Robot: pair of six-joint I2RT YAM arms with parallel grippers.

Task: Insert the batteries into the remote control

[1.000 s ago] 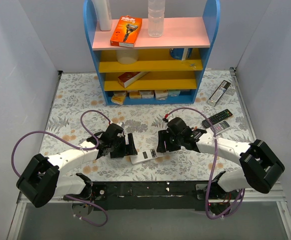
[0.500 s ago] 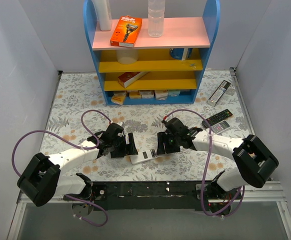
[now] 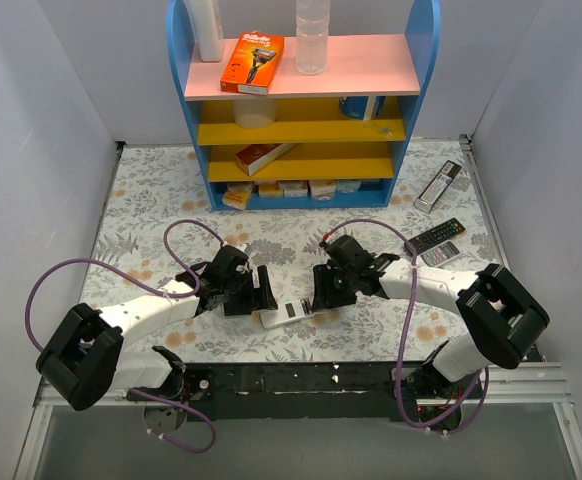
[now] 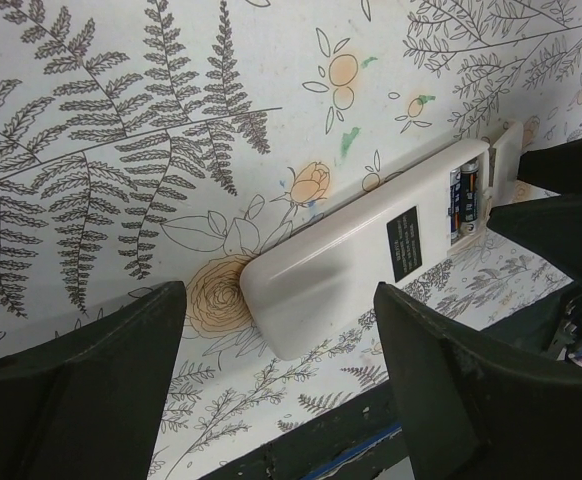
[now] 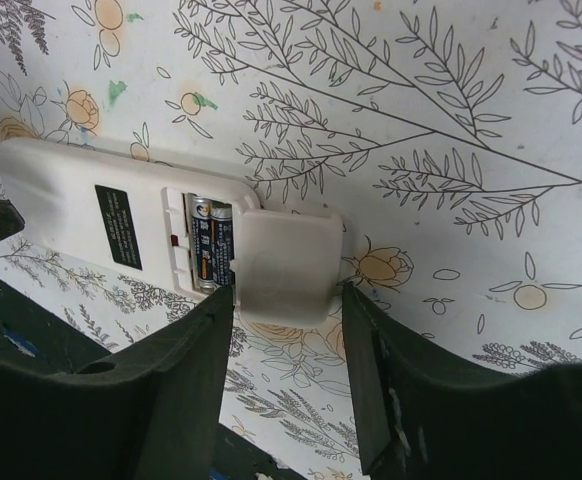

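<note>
Two batteries (image 5: 209,242) lay in the remote's (image 5: 81,195) open bay (image 5: 177,250), its cover (image 5: 289,255) slid off. The left pincer (image 4: 276,300), released, straddled the remote's end; the right pincer (image 5: 287,300), released, straddled the cover.

remote control (image 5: 81,190) back-up on floral table cover (image 5: 451,120), black label (image 5: 119,240) showing | batteries (image 5: 209,250) seated side by side in open bay | lid (image 5: 286,265) slid off bay, slightly askew | right gripper (image 5: 286,300) spread, straddling lid; contact with it unclear
</note>
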